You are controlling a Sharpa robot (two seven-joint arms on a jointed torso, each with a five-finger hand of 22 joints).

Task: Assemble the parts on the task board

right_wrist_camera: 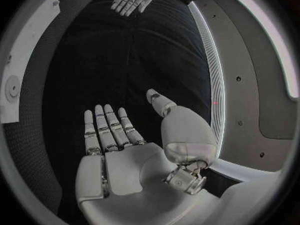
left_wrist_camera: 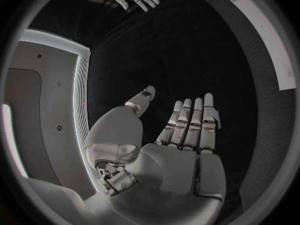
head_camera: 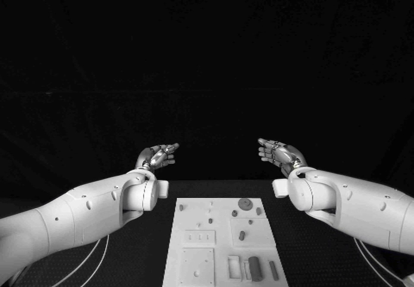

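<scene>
- Holding nothing, the left hand [head_camera: 158,155] sits left of centre in the head view, raised above and beyond the far edge of the task board [head_camera: 191,263]; its fingers are apart and nearly straight, palm turned inward.
- Right hand [head_camera: 281,153] mirrors it right of centre, likewise bare of any part, fingers spread and extended. Judged: both hands are parked clear of the work so the board is unobstructed to the head camera before any reach.
- Left wrist view confirms an unloaded palm, with fingers [left_wrist_camera: 189,121] lying side by side and the thumb standing off from them; the opposite hand shows at the top of that circle, also spread.
- Right wrist view shows the same condition: bare palm, fingers [right_wrist_camera: 107,126] extended, thumb apart.
- Task board lies flat on the black tabletop [head_camera: 138,257] in the lower centre of the frame, running toward the bottom edge between the two forearms.
- Parts rest on the board: a round piece [head_camera: 245,204] near its upper right, a dark elongated piece [head_camera: 255,267] and a slimmer one [head_camera: 273,270] at lower right. Whether these lie loose or seated in recesses cannot be told.
- Judged status: assembly not yet begun; neither hand touches board or parts.
</scene>
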